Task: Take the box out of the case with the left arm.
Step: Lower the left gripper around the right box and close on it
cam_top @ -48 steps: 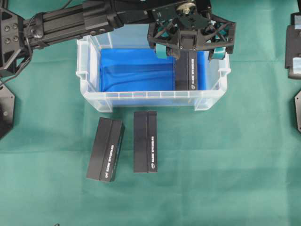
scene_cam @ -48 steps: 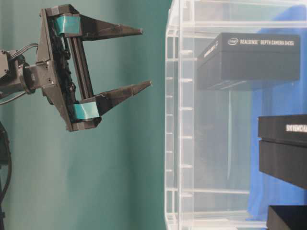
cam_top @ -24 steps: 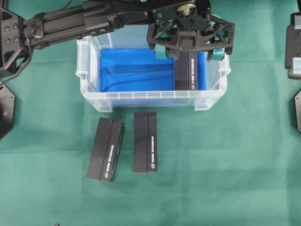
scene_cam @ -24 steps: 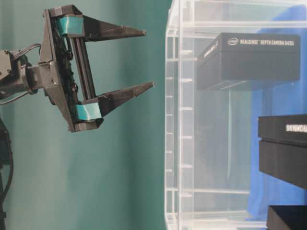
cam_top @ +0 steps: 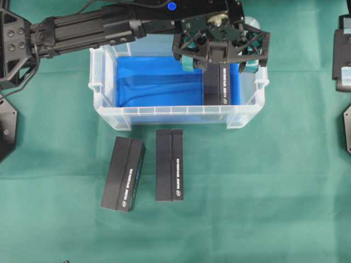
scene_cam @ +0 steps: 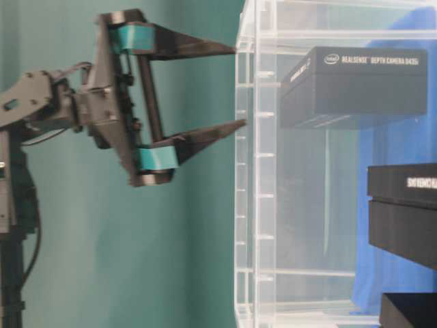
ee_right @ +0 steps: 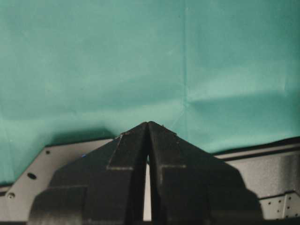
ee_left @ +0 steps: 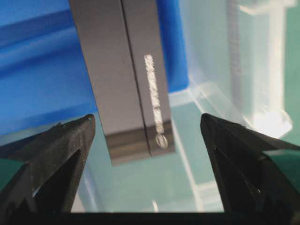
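Observation:
A black box [cam_top: 218,87] lies in the right end of the clear case [cam_top: 175,111] on its blue lining. It also shows as the box [scene_cam: 355,85] behind the clear wall in the table-level view. My left gripper [cam_top: 219,63] hangs right above it, open wide, with its teal pads to either side. In the table-level view the left gripper [scene_cam: 240,86] has its fingertips level with the case's rim [scene_cam: 246,41]. The wrist view shows the box [ee_left: 122,70] ahead of the open left gripper [ee_left: 146,119], untouched. My right gripper [ee_right: 148,124] is shut over green cloth, holding nothing.
Two more black boxes [cam_top: 123,173] [cam_top: 169,164] lie on the green cloth in front of the case. Parts of the right arm [cam_top: 343,55] sit at the right edge. The case's right wall [ee_left: 262,70] stands close beside the left gripper's right finger.
The left gripper, still open, has moved towards the case, bringing its fingertips to the rim above the box. The boxes and the right arm have not moved.

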`<act>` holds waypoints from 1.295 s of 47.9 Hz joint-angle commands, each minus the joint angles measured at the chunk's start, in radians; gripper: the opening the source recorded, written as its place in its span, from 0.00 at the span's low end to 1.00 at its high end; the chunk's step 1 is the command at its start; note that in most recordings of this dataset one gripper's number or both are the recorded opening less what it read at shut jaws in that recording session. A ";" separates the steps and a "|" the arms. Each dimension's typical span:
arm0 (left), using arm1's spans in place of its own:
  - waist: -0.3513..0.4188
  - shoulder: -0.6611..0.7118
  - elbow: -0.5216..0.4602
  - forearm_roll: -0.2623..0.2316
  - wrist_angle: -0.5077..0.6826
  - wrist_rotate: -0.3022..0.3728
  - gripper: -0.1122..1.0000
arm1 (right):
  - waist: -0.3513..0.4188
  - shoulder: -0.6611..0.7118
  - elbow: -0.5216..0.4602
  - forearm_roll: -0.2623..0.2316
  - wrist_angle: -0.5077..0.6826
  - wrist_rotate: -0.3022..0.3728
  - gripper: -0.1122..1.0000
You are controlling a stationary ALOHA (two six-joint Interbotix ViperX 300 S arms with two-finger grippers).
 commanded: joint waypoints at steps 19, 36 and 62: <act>0.018 -0.120 0.222 0.011 -0.187 -0.017 0.92 | -0.002 -0.002 -0.011 -0.003 -0.003 0.003 0.11; 0.021 -0.120 0.265 0.012 -0.256 -0.034 0.92 | -0.002 -0.002 -0.011 -0.003 -0.005 0.003 0.11; 0.021 -0.101 0.267 0.012 -0.293 -0.032 0.92 | -0.002 -0.002 -0.011 -0.003 -0.005 0.003 0.11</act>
